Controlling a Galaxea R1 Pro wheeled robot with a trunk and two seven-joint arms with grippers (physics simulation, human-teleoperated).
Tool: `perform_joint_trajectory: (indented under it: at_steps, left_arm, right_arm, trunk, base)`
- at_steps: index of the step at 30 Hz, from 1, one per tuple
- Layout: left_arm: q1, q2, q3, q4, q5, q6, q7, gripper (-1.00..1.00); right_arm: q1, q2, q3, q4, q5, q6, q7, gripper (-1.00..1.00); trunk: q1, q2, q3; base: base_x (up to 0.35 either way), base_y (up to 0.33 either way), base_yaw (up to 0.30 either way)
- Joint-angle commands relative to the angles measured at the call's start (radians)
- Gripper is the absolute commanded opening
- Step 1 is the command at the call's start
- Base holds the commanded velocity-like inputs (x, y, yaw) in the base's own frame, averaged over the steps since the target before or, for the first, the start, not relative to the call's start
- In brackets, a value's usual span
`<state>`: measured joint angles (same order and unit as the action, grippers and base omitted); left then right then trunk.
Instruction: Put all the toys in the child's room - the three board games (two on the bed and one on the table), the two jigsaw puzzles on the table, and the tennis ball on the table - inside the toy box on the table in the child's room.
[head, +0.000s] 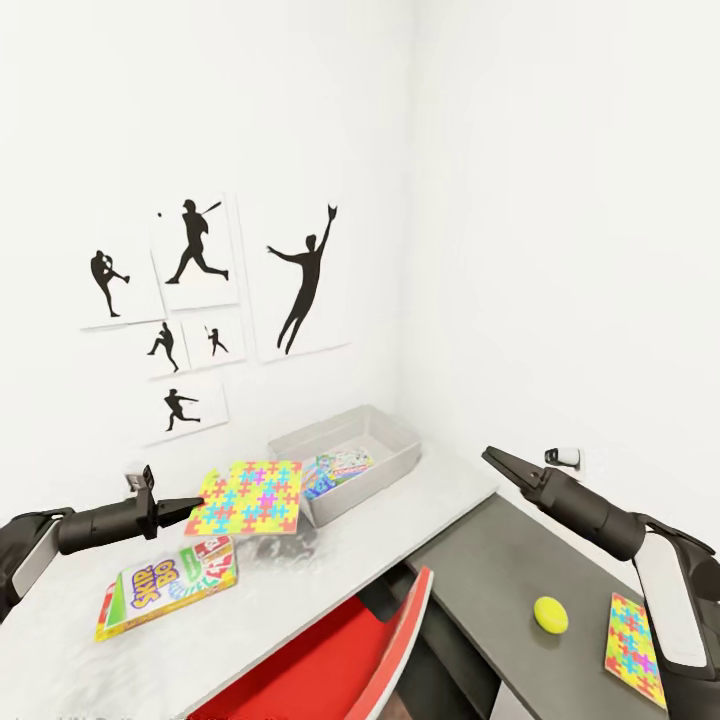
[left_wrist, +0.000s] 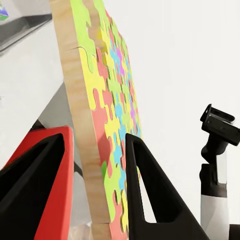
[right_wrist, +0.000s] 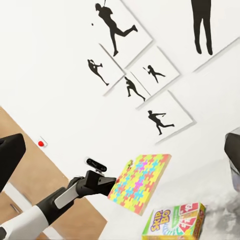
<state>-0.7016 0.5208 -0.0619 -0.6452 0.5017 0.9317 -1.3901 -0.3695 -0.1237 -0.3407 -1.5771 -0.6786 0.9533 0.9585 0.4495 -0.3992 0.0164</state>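
Note:
My left gripper (head: 192, 506) is shut on the edge of a multicolour jigsaw puzzle (head: 248, 495), holding it in the air just short of the grey toy box (head: 388, 432). The puzzle board (left_wrist: 107, 100) stands between the two fingers in the left wrist view. A printed board game (head: 338, 468) lies inside the toy box. Another board game, the Skip-Bo box (head: 170, 585), rests on the white table (head: 440, 490). The tennis ball (head: 550, 614) and a second jigsaw puzzle (head: 635, 650) lie on the lower dark-grey section. My right gripper (head: 495, 458) hovers open above that section, holding nothing.
A red chair (head: 350, 650) is tucked under the table's front edge. Baseball-player silhouette pictures (head: 195, 300) hang on the white wall behind the table. The right wrist view looks across at the left gripper (right_wrist: 107, 182), the held puzzle (right_wrist: 140, 182) and the Skip-Bo box (right_wrist: 175, 222).

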Motion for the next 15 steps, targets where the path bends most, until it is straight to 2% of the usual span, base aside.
perform_joint_trajectory:
  at_steps: [1,6,11,15]
  left_arm:
    - [-0.001,0.001,-0.004,0.001,0.005,0.01,-0.003,-1.0]
    - [-0.001,0.001,-0.004,0.001,0.005,0.01,-0.003,-1.0]
    - [-0.001,0.0,-0.005,0.002,0.005,0.01,-0.003,-1.0]
    - [-0.001,-0.001,-0.005,0.002,0.005,0.01,-0.003,-1.0]
  right_arm:
    - [0.0,0.0,-0.001,0.0,0.001,0.004,0.003,1.0]
    - [0.0,0.0,-0.001,0.0,0.001,0.004,0.005,1.0]
    - [0.0,0.0,-0.001,0.0,-0.001,0.004,0.006,1.0]
    - [0.0,0.0,-0.001,0.0,-0.001,0.004,0.006,1.0]
  trunk:
    - [0.001,-0.001,-0.002]
    - [0.001,-0.001,-0.006]
    - [0.001,-0.001,-0.007]
    - [0.001,-0.001,-0.007]
  base:
    - [0.086,-0.127,0.216]
    - [0.122,-0.027,0.19]
    - [0.173,0.078,0.05]
    - [0.07,0.025,0.011]
